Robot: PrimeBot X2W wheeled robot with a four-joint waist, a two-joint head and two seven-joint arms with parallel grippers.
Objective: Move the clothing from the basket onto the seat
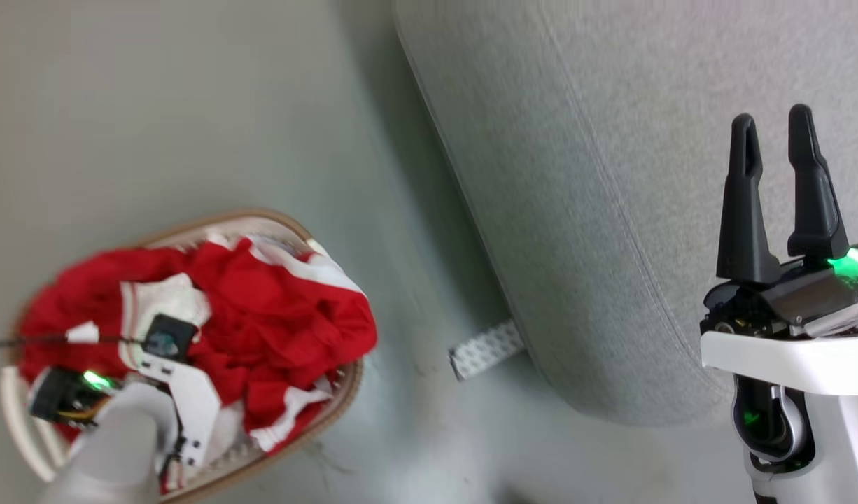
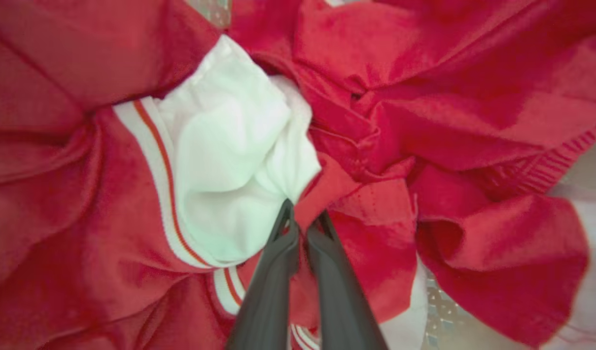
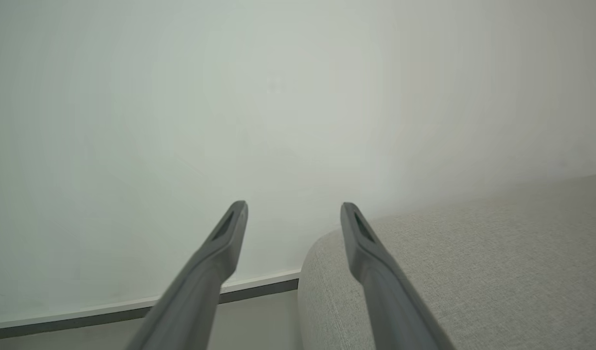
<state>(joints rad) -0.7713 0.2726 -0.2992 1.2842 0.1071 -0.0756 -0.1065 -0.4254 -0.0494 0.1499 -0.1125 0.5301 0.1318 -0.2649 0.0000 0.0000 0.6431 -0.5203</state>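
The left gripper's (image 2: pixel 304 217) slim dark fingers taper together, pinching a fold of glossy, crumpled red clothing (image 1: pixel 275 301) beside its soft white panel (image 2: pixel 230 160). The heap fills the oval, brown-rimmed basket (image 1: pixel 250 213) on the smooth floor (image 1: pixel 156 105). The right gripper's (image 1: pixel 772 124) fingers stand spread, empty, by the rounded, coarse-woven grey seat (image 1: pixel 611 210).

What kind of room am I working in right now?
Probably a living room or a staged home set: a grey fabric sofa, a laundry basket heaped with red clothing on a smooth pale floor, and a plain wall with a dark baseboard.
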